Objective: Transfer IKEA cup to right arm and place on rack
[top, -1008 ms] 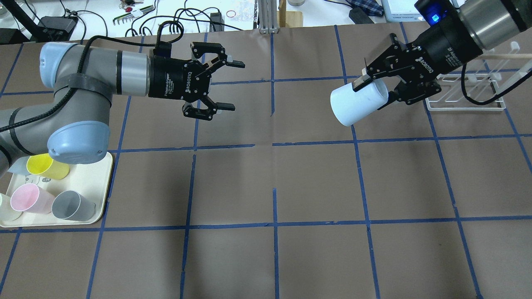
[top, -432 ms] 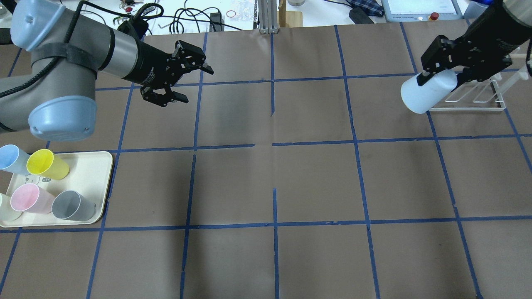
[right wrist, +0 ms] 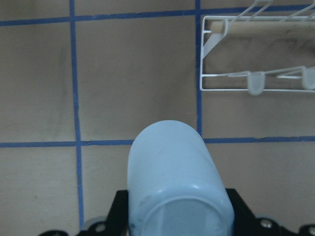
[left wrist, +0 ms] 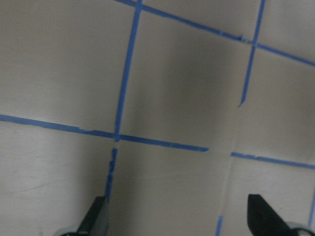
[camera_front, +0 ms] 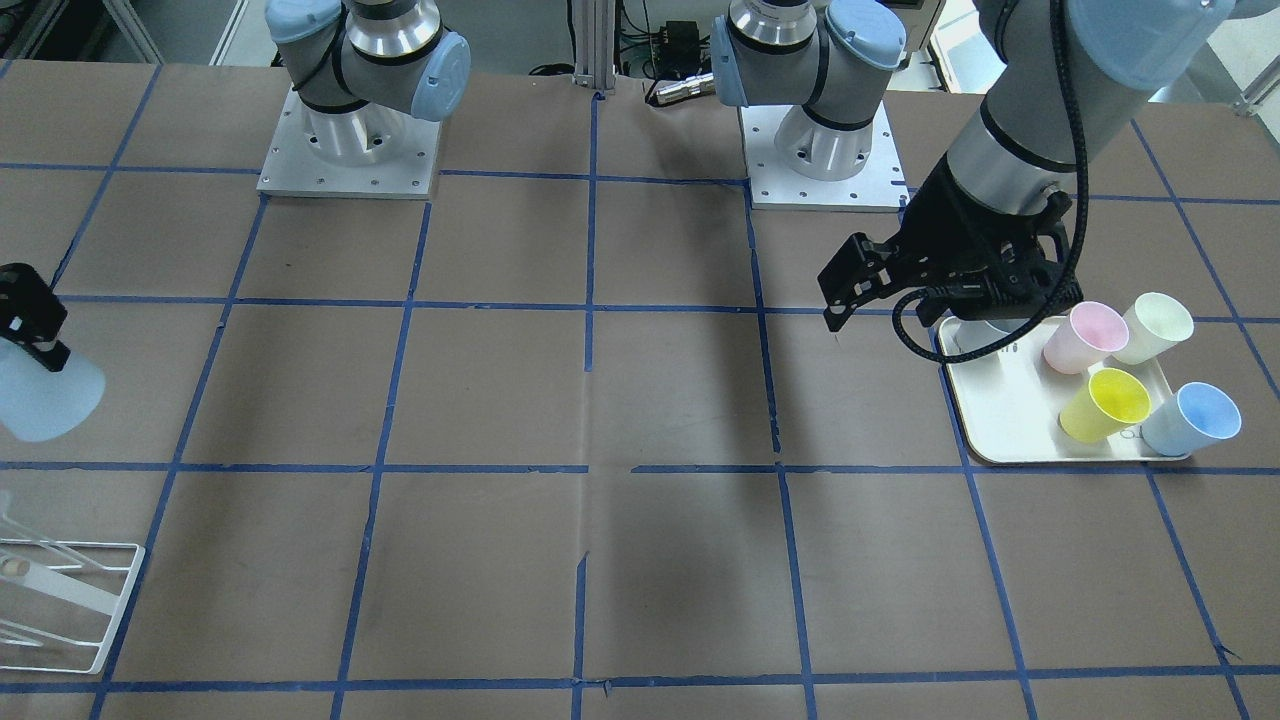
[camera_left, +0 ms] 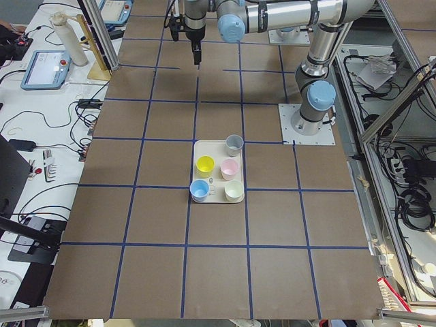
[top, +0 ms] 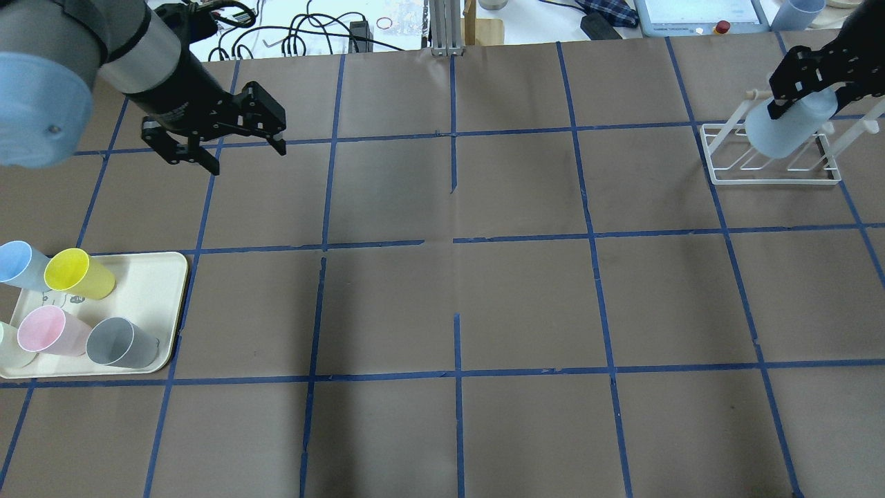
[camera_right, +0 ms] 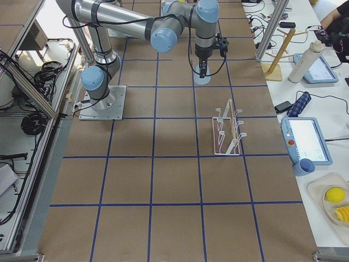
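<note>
My right gripper (top: 805,97) is shut on the pale light-blue IKEA cup (top: 781,128) and holds it tilted in the air. In the overhead view the cup overlaps the white wire rack (top: 771,162). In the front-facing view the cup (camera_front: 45,395) hangs apart from the rack (camera_front: 60,600). The right wrist view shows the cup (right wrist: 177,177) between the jaws, with the rack (right wrist: 256,54) ahead to the right. My left gripper (top: 214,142) is open and empty, pointing down over bare table, as its wrist view (left wrist: 179,221) shows.
A cream tray (top: 148,277) at the near left holds a second light-blue cup (top: 17,263), a yellow cup (top: 76,273), a pink cup (top: 45,330), a grey cup (top: 121,342) and a cream cup. Blue tape lines grid the brown table.
My right arm has carried the cup to the right, up to the rack. My left arm has swung back to the left and turned its open gripper downward.
</note>
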`<state>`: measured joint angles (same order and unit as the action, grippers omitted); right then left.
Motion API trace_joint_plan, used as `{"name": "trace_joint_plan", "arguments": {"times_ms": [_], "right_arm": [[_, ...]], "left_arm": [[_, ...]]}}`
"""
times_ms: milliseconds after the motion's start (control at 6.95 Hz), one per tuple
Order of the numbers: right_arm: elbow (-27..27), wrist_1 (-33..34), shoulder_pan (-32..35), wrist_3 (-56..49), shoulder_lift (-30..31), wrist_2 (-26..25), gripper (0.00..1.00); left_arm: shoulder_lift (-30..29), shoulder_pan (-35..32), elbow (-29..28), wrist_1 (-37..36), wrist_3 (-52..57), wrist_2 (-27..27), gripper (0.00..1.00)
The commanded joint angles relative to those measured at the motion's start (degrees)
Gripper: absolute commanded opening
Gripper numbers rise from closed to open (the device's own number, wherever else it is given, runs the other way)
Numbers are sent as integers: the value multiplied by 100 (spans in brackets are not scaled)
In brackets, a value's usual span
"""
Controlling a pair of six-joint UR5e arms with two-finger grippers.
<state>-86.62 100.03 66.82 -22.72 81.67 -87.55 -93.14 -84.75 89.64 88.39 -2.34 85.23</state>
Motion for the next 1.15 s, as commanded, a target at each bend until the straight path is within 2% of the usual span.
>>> {"name": "trace_joint_plan", "arguments": {"times_ms": [0,288,576,720,1008], "right_arm": [[76,550,-221,-145,-518,-122,61],[67,788,-379,-267,-783,-122,62],[40,982,-389,-391,-1046,-52,64],[14,1001,-389,-383,-1100,-43,78],[23,1115,-389,-391,-1241,-43,100]], "left_arm": [[277,-77,-194,793,356,530,100],[594,-174,411,724,664,548,100],[657,-244,520,680,683,548,100],[657,-357,511,636,657,548,100],[736,-367,476,539,674,548,100]]}}
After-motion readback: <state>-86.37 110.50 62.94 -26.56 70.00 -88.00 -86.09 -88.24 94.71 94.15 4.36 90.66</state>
